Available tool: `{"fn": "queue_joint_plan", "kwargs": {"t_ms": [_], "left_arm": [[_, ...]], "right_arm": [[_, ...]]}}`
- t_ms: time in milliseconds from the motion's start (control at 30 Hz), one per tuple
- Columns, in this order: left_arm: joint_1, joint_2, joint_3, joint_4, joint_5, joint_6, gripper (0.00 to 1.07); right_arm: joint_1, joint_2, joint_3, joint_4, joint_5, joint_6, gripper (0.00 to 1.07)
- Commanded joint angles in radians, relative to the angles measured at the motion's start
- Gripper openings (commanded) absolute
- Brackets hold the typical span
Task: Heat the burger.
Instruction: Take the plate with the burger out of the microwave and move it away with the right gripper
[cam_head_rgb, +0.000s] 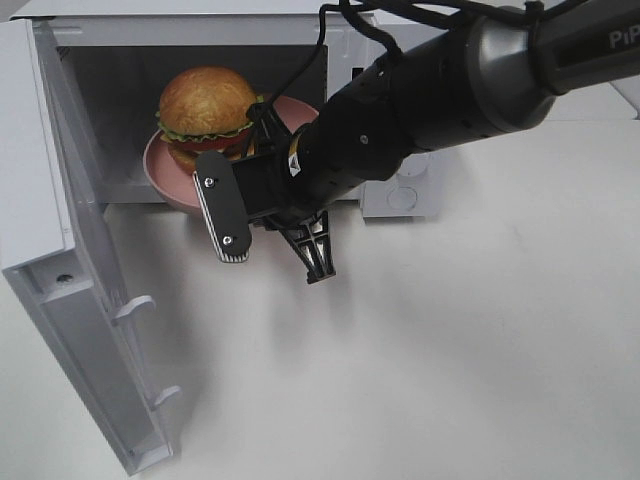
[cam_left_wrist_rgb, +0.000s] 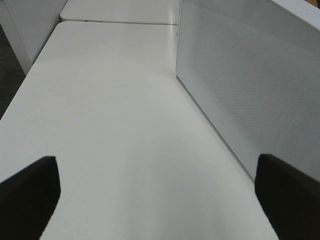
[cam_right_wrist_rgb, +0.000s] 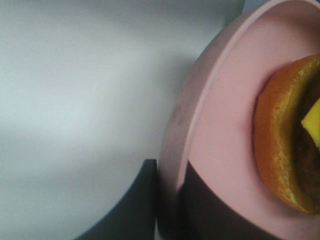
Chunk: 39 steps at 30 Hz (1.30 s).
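We clamp our right gripper (cam_right_wrist_rgb: 167, 210) on the pink plate (cam_head_rgb: 165, 180) rim, burger (cam_head_rgb: 205, 115) upper left in the microwave (cam_head_rgb: 90, 70); left gripper (cam_left_wrist_rgb: 157, 200) spread wide

White table (cam_head_rgb: 450, 350); open microwave (cam_head_rgb: 60, 200)

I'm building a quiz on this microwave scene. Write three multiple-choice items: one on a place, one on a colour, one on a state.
1. Where is the burger?
A. on the table in front of the microwave
B. on the plate at the microwave's opening
C. on top of the microwave

2. What colour is the plate?
A. pink
B. blue
C. black

3. How is the microwave door?
A. shut
B. taken off
C. swung open

Key: 1 B, the burger sits on the plate at the cavity's mouth; 2 A, its rim shows pink in both views; 3 C, the door stands out to the left.
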Motion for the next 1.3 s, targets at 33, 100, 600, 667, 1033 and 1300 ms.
{"fn": "queue_joint_plan", "kwargs": {"t_ms": [33, 100, 600, 667, 1033, 1300], "left_arm": [[0.002, -0.007, 0.003, -0.006, -0.009, 0.0, 0.98], [0.002, -0.007, 0.003, -0.006, -0.009, 0.0, 0.98], [0.002, -0.007, 0.003, -0.006, -0.009, 0.0, 0.98], [0.002, -0.007, 0.003, -0.006, -0.009, 0.0, 0.98], [0.002, -0.007, 0.003, -0.006, -0.009, 0.0, 0.98], [0.002, -0.007, 0.003, -0.006, -0.009, 0.0, 0.98]], "right_arm": [[0.016, -0.052, 0.028, -0.007, -0.089, -0.007, 0.0], [0.02, -0.064, 0.045, -0.007, -0.091, -0.006, 0.0], [0.042, -0.191, 0.217, -0.007, -0.126, -0.002, 0.0], [0.042, -0.203, 0.229, -0.007, -0.128, -0.002, 0.0], [0.042, -0.363, 0.39, -0.007, -0.152, -0.002, 0.0], [0.042, -0.473, 0.493, -0.008, -0.152, -0.002, 0.0]]}}
